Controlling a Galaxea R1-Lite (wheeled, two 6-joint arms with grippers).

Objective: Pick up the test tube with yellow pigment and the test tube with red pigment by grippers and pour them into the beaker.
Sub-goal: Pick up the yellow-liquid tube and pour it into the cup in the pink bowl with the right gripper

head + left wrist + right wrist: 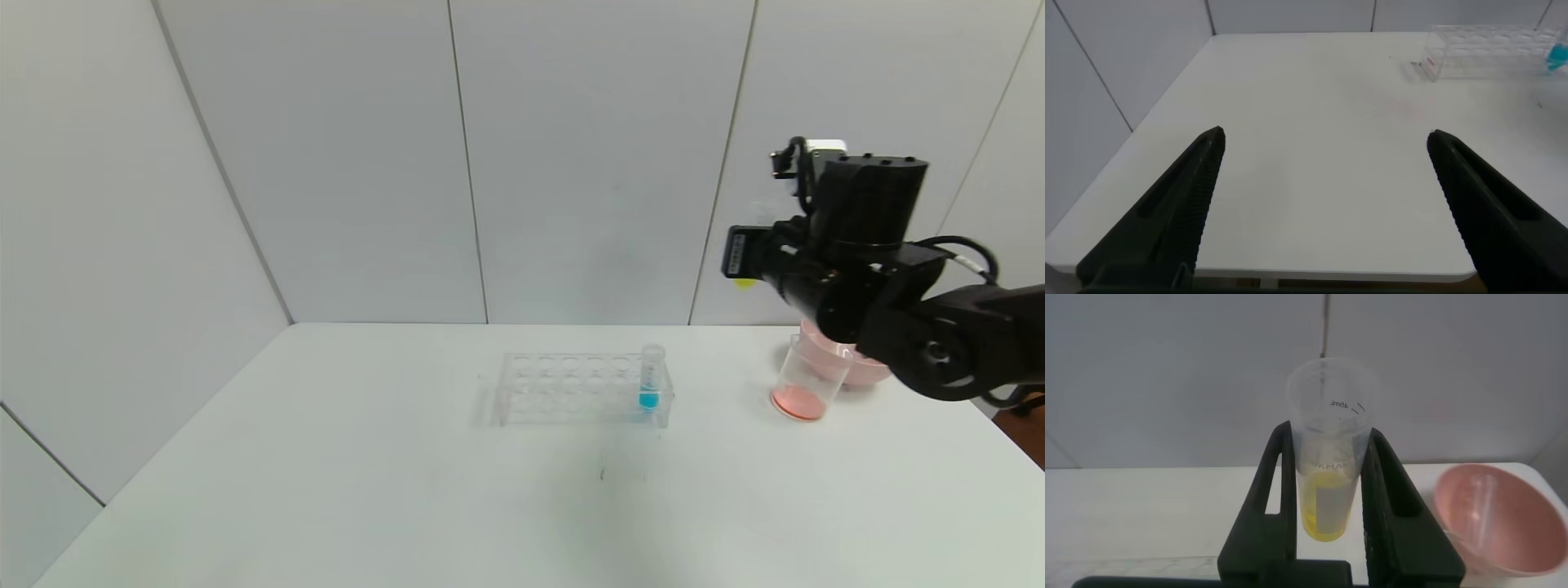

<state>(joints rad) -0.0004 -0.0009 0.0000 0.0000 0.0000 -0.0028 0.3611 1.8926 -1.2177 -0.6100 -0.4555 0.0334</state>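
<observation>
My right gripper [744, 260] is raised above the table's right side and is shut on the test tube with yellow pigment [1327, 498]. In the right wrist view the tube stands between the two black fingers [1278, 490], yellow liquid in its round tip. Its yellow tip also shows in the head view [743, 283]. The beaker [804, 380] stands on the table below and slightly right of the gripper, with orange-red liquid at its bottom. The test tube with red pigment is not identifiable. My left gripper [1324, 135] is open and empty over the table's near left part, outside the head view.
A pink bowl [865, 367] sits right behind the beaker, also in the right wrist view [1503, 514], with a clear item inside. A clear rack [571, 388] mid-table holds a tube of blue liquid [651, 380] at its right end. The white table [326, 490] meets walls behind and left.
</observation>
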